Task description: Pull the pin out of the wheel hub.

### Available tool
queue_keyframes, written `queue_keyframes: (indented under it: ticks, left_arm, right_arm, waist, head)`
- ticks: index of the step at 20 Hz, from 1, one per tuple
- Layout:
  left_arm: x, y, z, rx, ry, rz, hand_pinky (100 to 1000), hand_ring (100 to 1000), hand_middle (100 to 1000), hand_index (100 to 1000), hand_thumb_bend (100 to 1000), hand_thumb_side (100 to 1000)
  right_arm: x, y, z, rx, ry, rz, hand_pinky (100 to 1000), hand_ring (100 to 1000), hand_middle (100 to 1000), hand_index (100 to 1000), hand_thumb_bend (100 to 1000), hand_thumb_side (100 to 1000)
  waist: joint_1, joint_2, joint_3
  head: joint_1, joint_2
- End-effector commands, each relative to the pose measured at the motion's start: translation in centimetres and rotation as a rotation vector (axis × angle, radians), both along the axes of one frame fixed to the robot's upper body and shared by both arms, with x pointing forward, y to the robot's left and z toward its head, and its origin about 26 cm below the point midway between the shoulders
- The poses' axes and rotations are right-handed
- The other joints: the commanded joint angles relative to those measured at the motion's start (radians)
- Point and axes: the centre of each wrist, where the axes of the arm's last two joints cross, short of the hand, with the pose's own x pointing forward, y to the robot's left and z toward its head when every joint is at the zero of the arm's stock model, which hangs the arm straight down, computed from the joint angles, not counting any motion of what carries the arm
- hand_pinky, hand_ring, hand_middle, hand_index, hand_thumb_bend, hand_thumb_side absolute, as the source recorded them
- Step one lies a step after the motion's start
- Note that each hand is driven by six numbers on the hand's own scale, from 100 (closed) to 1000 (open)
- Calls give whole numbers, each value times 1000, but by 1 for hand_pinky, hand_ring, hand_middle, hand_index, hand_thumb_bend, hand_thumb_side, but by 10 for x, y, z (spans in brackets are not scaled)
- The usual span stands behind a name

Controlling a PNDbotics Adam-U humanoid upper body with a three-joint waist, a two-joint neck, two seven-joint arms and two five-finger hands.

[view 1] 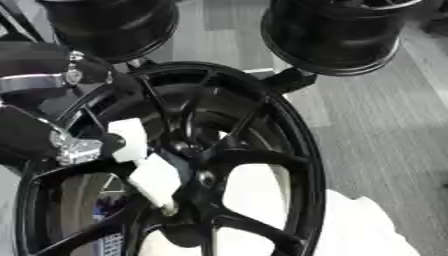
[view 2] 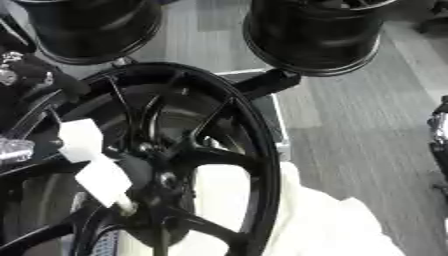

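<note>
While two dark wheels [view 1: 337,35] hang at the top of the view above grey floor [view 1: 385,125], a black hub [view 1: 262,150] fills the middle, lying flat with its spokes running to a centre boss [view 1: 203,175]. Beyond its lower rim shows a white cloth [view 1: 367,230]. From the view's left the left hand [view 1: 131,142] reaches in across the spokes, its dark-tipped fingers [view 1: 157,179] angled down toward the boss. Just below the lower of two white blocks sits a small pale pin [view 1: 168,210], apparently still seated in the hub. Whether or not the fingers are closed on the pin cannot be told, as the white blocks cover its upper end. The right hand does not clearly show; only a dark shape [view 2: 440,135] sits at the right edge of the right eye view. For a clean pull, the fingers likely need to pinch the pin near its exposed end and draw it straight along its own axis, away from the hub face, since a sideways tug could jam it in its hole or let the pads slip off the small head.
</note>
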Motion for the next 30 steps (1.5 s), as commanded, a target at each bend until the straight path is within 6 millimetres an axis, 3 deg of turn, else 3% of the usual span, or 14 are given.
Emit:
queue_keyframes:
  ticks: [1, 2, 4, 9, 25, 30]
  left_arm:
    - [-3, 0, 5, 14, -23, 22, 962, 902, 773, 976, 246, 468]
    - [-3, -1, 5, 12, -21, 24, 968, 910, 779, 981, 235, 406]
    - [-3, -2, 5, 5, -20, 35, 972, 916, 785, 987, 232, 386]
    - [-2, -3, 1, -3, -9, 64, 970, 917, 788, 987, 230, 424]
    - [-1, 1, -8, 11, 42, 130, 957, 912, 783, 971, 309, 727]
    - [-1, 1, -9, 31, 46, 136, 952, 911, 777, 957, 347, 751]
  right_arm:
    - [-1, 0, 7, -8, -19, 9, 768, 593, 535, 702, 100, 564]
    - [-1, 0, 7, -7, -19, 9, 767, 592, 535, 702, 100, 564]
    - [-1, 1, 7, -3, -18, 9, 767, 591, 534, 702, 100, 564]
    - [-1, 1, 6, 2, -18, 10, 767, 590, 534, 702, 100, 565]
    - [0, 4, 6, 16, -21, 13, 768, 588, 535, 702, 100, 562]
    - [0, 5, 6, 18, -21, 15, 769, 588, 535, 702, 100, 562]
  waist:
    - [-3, -14, 0]
    - [-3, -13, 0]
    - [-4, -12, 0]
    - [-5, -9, -1]
    - [-7, 8, -6]
    - [-7, 13, -7]
  head:
    - [4, -1]
    - [5, 0]
    - [6, -2]
    - [7, -3]
    - [19, -7]
    - [23, -8]
